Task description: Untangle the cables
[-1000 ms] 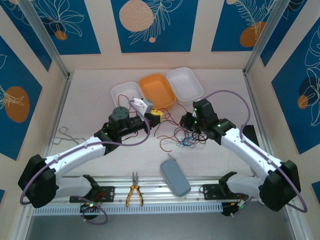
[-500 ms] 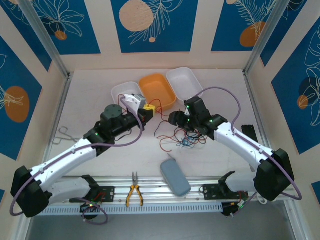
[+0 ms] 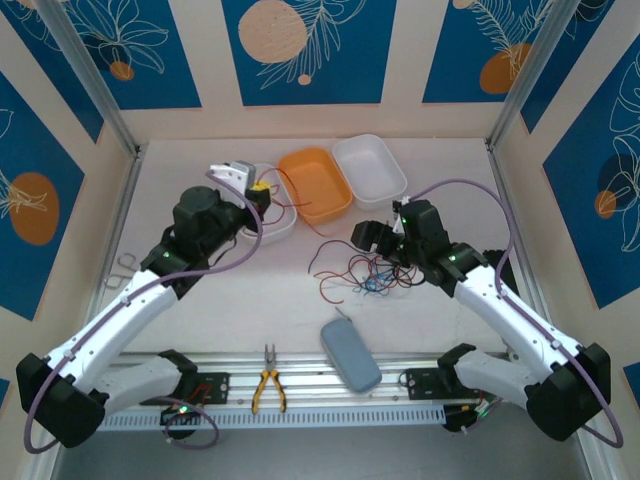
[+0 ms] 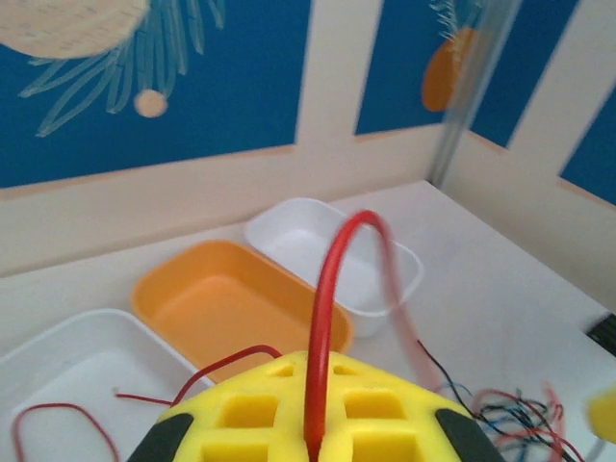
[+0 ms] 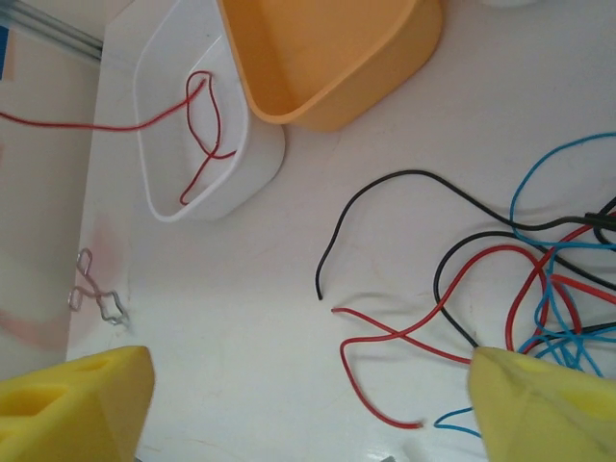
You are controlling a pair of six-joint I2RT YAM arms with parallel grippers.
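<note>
The left gripper hangs above the white rectangular plastic bin on the far left, and its yellow foam pads are pressed together on one thin red cable, which comes out from between them in a high arc. One part of a red cable lies looped inside this bin, but I cannot tell whether the other end is free or runs back into the heap. The heap of thin red, black and light blue cables lies on the white counter, near the middle, just beside the right gripper, whose pads are spread wide apart with nothing between them. I see three dangers. If the red cable is caught in the heap, lifting it more can drag the whole heap along or tighten a crossing. If the left gripper lets go too high, the springy cable can fall over the rim, or into the orange plastic bin just beside. And the right gripper, when it comes down on such crowded strands, can easily pinch two or three together, because the colours cross closely there.
</note>
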